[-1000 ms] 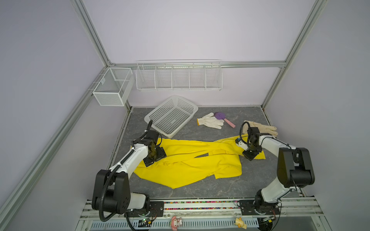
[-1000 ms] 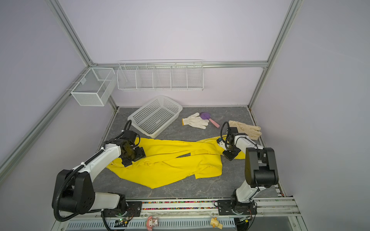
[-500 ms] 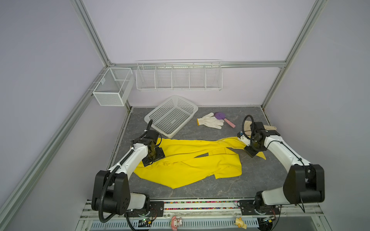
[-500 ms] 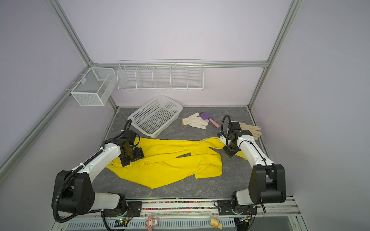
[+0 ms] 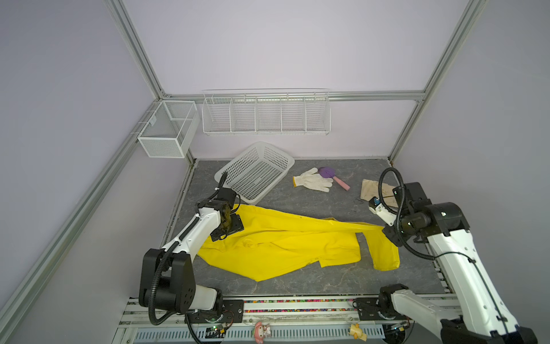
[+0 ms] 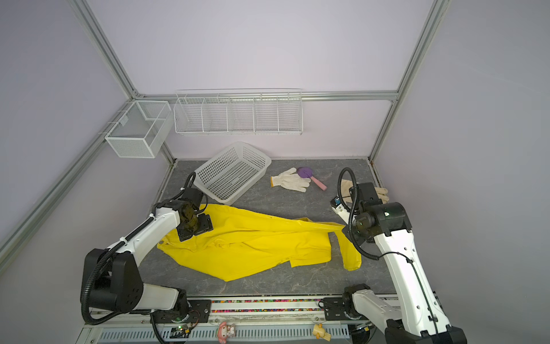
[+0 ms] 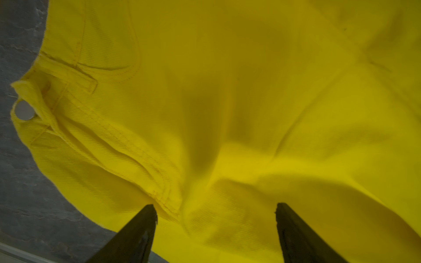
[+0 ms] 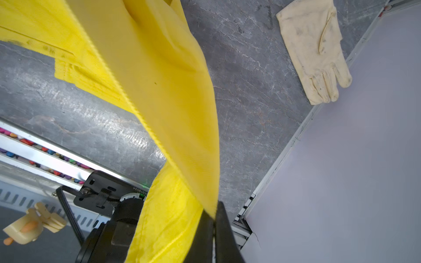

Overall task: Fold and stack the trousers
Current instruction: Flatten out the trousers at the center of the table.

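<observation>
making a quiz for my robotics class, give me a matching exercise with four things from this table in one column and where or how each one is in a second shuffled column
Things:
1. bright-yellow fabric trousers
2. white knit glove
3. cream leather-like glove
4. white perforated plastic basket

Places or states:
A. beside the purple round brush
B. back left, just beyond the trousers' waist
C. one leg pinched in the shut right pincer
D. next to the right wall

Pairs: 1-C, 2-A, 3-D, 4-B
</observation>
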Controlling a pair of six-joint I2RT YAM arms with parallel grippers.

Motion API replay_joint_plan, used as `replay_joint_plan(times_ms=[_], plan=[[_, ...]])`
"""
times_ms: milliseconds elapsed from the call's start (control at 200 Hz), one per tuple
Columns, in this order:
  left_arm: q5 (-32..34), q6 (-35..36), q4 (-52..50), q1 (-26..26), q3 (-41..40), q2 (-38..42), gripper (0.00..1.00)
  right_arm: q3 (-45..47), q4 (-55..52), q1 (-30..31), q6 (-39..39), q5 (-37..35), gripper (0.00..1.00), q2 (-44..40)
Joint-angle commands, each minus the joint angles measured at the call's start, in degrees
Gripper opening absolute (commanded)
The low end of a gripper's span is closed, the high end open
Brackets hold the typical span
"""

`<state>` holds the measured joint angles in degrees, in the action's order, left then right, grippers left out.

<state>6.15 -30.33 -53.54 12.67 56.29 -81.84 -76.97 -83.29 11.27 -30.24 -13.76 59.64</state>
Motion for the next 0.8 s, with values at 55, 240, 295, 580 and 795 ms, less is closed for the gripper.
replay_joint_plan(times_ms=[55, 240, 295, 580, 795], plan=[[0.71, 1.18, 1.66, 0.12, 2.19, -3.64, 0.82, 2.50, 2.05, -0.03, -3.20, -7.02, 0.06, 2.84], [1.68, 0.74, 3.27, 0.05, 3.23, -6.77, 0.82, 3.29, 19.16, -3.82, -6.62, -10.51, 0.06, 16.49], [1.91, 0.24, 3.58, 0.08, 3.62, -7.20, 0.82, 2.99, 23.56, -4.00, -8.18, -12.38, 0.07, 20.27], [7.79, -0.76, 2.13, -1.05, 2.60, -8.35, 0.82, -0.04, 36.99, -9.23, -8.61, -12.62, 0.10, 38.63], [10.94, -0.17, 2.24, -3.39, 0.54, -8.18, 0.82, -8.46, 43.83, -8.95, -10.11, -10.08, 0.23, 49.70]])
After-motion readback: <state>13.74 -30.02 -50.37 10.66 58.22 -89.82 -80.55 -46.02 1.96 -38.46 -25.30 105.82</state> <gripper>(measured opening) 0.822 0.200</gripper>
